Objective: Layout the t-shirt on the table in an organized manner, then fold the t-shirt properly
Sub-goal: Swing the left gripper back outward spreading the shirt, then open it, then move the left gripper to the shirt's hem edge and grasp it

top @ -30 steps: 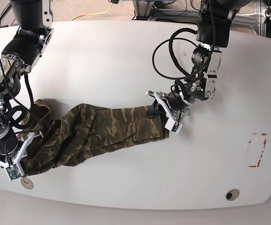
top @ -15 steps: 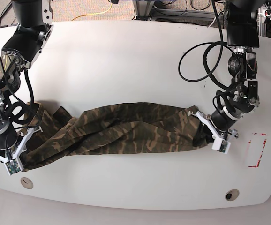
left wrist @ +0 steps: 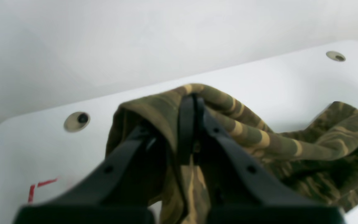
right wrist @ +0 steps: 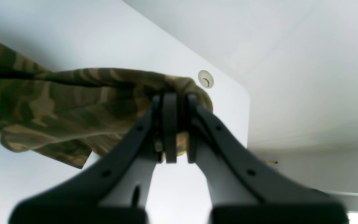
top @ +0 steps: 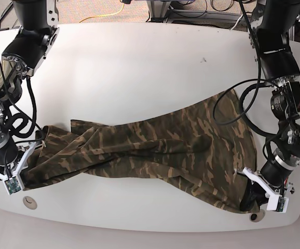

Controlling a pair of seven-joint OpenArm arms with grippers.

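The soft camouflage-print t-shirt (top: 155, 148) of dark green, brown and tan patches is lying across the front half of the large white smooth table (top: 139, 72), stretched between the two arms. In the base view the cloth is running from the front corner on that view's left to the front corner on its right. The left part is bunching into long folds and twists, while the right part is fanning out wider and flatter.

The left arm's black tool (top: 258, 197) is sitting at the front corner on the base view's right, just beside the small round grommet hole (top: 257, 216) there. In the left wrist view this tool (left wrist: 191, 124) is pinching a gathered fold of the t-shirt (left wrist: 259, 137) between fingers pressed together, with cloth draping over both sides of the fingers (left wrist: 185, 133). The grommet hole (left wrist: 76, 121) is showing near the tool, and a bit of red tape outline (left wrist: 42, 185) is visible at the lower left of that view.

The right arm's black tool (top: 16, 174) is sitting at the opposite front corner, near the second round grommet hole (top: 29, 202). In the right wrist view this tool (right wrist: 174, 124) is pinching a bunched edge of the t-shirt (right wrist: 57, 102), fingers pressed together on the cloth, with the grommet hole (right wrist: 205, 79) just beyond the bunch. The cloth next to this tool is hanging above the table (right wrist: 57, 37) surface and casting a shadow below.
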